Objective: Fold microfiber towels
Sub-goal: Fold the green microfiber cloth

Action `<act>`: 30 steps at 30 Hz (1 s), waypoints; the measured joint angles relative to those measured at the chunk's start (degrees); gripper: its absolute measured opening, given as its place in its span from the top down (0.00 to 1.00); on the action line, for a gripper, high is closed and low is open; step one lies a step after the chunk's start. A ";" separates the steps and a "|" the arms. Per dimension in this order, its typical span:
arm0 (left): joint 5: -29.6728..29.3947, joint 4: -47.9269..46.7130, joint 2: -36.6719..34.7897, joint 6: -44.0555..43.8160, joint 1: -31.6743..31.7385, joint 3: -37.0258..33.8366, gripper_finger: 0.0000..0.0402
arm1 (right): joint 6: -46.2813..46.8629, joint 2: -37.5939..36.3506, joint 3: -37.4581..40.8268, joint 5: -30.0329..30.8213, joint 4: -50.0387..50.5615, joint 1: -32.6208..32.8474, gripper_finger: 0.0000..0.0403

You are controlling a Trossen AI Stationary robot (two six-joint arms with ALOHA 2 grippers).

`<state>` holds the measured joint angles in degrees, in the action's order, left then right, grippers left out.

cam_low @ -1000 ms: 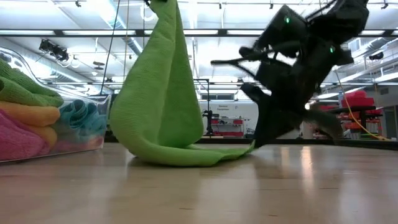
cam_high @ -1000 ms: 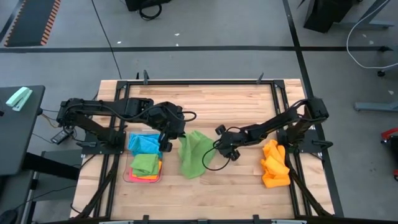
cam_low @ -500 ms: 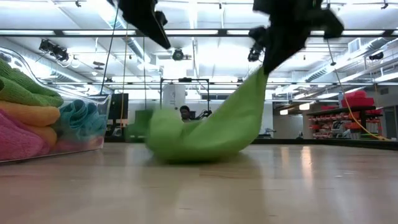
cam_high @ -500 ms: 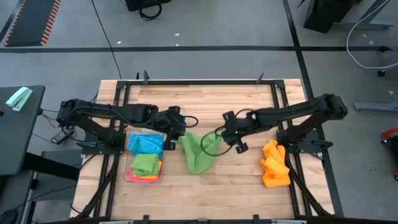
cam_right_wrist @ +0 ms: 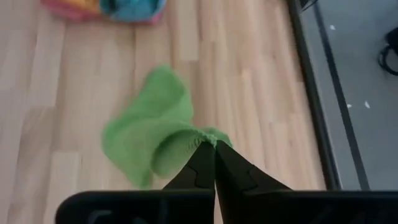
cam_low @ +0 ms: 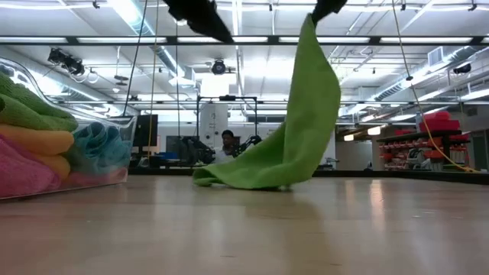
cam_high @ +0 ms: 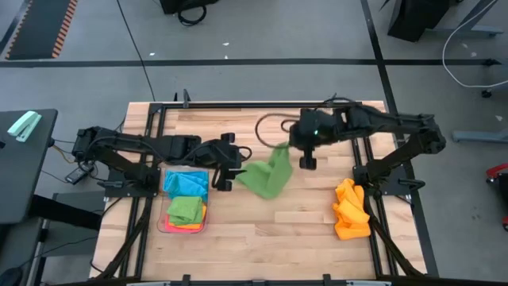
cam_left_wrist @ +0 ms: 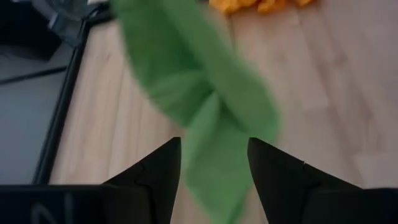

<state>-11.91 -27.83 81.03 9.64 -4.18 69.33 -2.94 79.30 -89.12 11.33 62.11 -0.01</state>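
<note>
Overhead and table-level views of a two-arm station at a pale wooden table [cam_high: 262,230]. The right gripper [cam_high: 305,148], its jaws fully closed, pinches one corner of a bright green microfiber towel [cam_high: 267,175]; the right wrist view shows the cloth bunched at the closed fingertips [cam_right_wrist: 211,155]. In the low view the towel hangs as a tall drape from that single corner, and its lower edge lies crumpled on the tabletop near the table's middle. The left gripper [cam_high: 225,172] sits just beside the towel's other end with its two dark fingers [cam_left_wrist: 155,177] parted; the left wrist view shows green cloth in front of the gap but nothing clamped in it.

A clear plastic tray [cam_high: 162,226] holding blue, green, orange and pink cloths stands at the table's left side. A loose pile of orange microfiber towels [cam_high: 350,210] lies at the right side.

Risks, as judged from this arrangement: held by one corner only, the cloth may twist or roll on itself as it is lowered, giving a crooked fold. The dragging lower edge may catch on the wood and bunch. If the left gripper closes on a doubled layer rather than a free corner, the towel will not spread flat.
</note>
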 joint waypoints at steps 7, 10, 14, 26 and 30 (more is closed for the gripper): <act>0.60 7.81 0.26 -3.16 -2.44 -1.17 0.52 | 5.40 0.03 -6.52 0.00 0.37 -1.40 0.99; 0.61 11.14 1.80 -4.55 -3.61 -1.45 0.52 | 5.10 0.03 -7.73 -5.35 0.32 -1.31 0.99; 0.68 14.95 4.51 -2.84 -4.44 -1.45 0.54 | -1.52 0.11 -7.66 -17.13 -0.16 2.04 0.99; 0.74 19.28 10.08 -6.19 -4.93 -1.52 0.57 | -8.42 7.99 -7.35 -8.17 -4.60 16.02 0.99; 0.65 16.39 10.08 -9.00 -6.46 -1.52 0.58 | 0.95 11.12 -7.32 -4.59 -5.51 15.80 0.99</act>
<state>-11.27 -11.44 91.11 0.64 -10.63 67.81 -1.99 90.42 -96.44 6.74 56.59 15.78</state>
